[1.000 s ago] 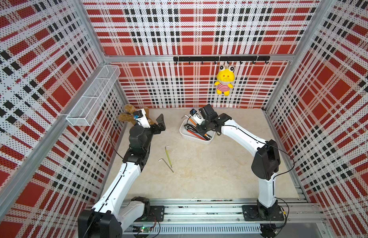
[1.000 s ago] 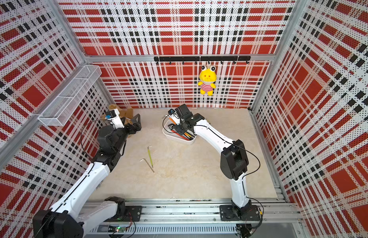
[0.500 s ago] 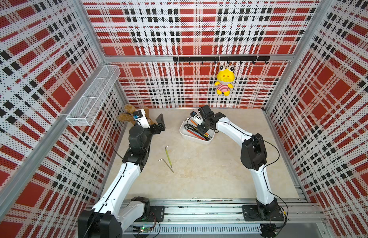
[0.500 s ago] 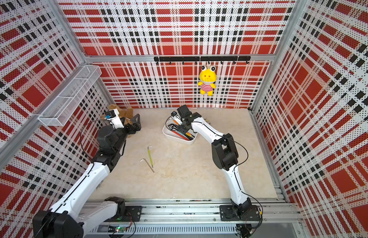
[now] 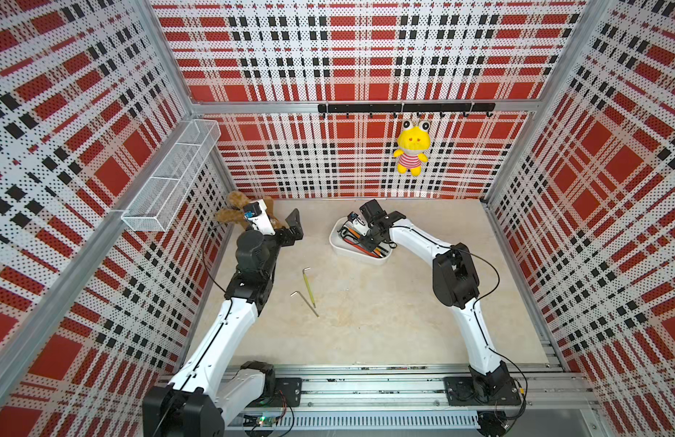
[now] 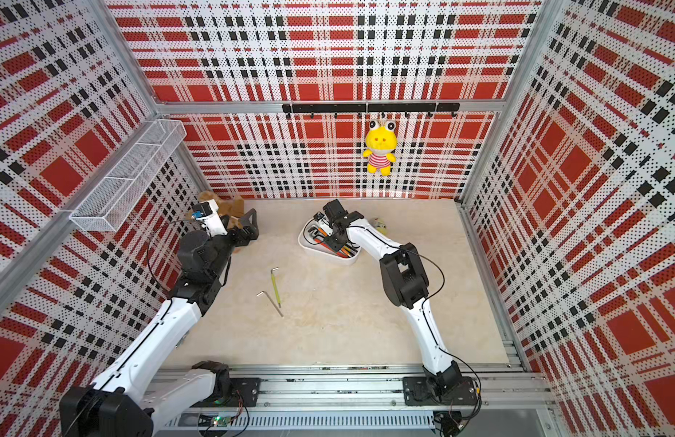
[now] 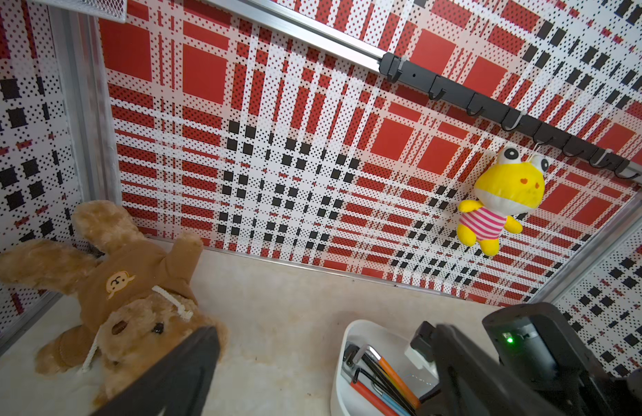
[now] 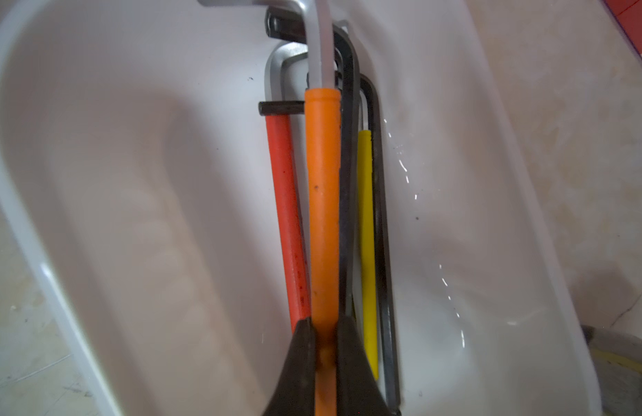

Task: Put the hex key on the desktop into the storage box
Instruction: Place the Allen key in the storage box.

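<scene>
R tool (image 8: 326, 329), elbow drawn in since a sec ago, stays clamped on the orange-sleeved hex key (image 8: 321, 201), now low in the box (image 8: 114, 180) among other keys, so release looks due; yellow-sleeved key (image 5: 309, 286) & bare key (image 5: 305, 304) remain on the bench (image 5: 385, 321); L tool (image 5: 295, 229) gapes wide, empty, near the teddy (image 7: 125, 288).

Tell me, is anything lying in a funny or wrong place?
Yes. A yellow-sleeved hex key and a bare silver hex key lie loose on the desktop, away from the storage box where the other keys sit. The teddy bear is also flopped on its back in a corner.
</scene>
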Motion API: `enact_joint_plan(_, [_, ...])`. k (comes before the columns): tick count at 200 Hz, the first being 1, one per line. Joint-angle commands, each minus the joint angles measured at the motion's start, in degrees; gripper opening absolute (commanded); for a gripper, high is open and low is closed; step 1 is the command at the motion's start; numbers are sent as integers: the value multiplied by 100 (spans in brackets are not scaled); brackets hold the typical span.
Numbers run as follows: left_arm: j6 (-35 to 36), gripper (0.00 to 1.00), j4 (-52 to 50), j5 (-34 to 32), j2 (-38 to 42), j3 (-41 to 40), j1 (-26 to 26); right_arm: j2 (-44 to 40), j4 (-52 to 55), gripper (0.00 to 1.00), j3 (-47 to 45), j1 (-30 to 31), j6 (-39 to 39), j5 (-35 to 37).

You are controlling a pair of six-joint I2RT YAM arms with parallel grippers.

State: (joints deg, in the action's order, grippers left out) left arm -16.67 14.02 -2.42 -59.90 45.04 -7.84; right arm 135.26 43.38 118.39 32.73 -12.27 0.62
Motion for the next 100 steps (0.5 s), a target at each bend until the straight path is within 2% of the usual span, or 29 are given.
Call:
enact_joint_plan(1, [-12, 99, -26, -22, 49, -35, 34, 161, -101, 0, 186, -30, 134, -21])
enact_joint_plan(100, [-3, 99, -36, -48, 58, -41, 31, 528, -136, 0, 529, -30, 419, 257])
